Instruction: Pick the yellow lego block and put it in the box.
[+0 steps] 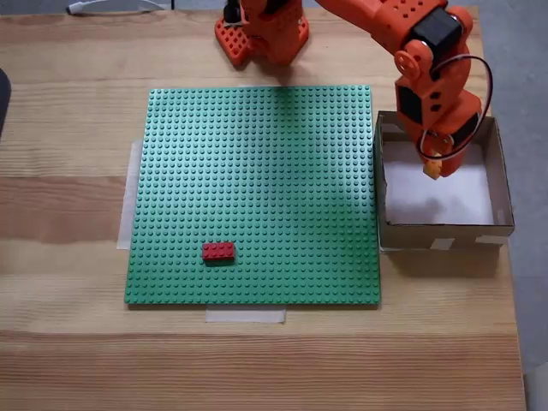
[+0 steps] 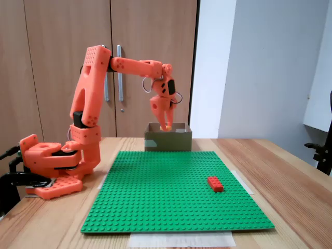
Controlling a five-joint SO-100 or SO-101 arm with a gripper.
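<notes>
A green baseplate covers the wooden table, the box touching its 3 o'clock edge, the gripper above it clamps the yellow lego block, and a red brick sits at the plate's 7 o'clock.

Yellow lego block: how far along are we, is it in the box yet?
Pickup looks done: the yellow lego block is off the green baseplate, pinched in the gripper. In hand: the gripper hangs over the box, roughly at rim level in a fixed view. Left: opening to drop it inside. The red brick sits untouched on the baseplate.
</notes>
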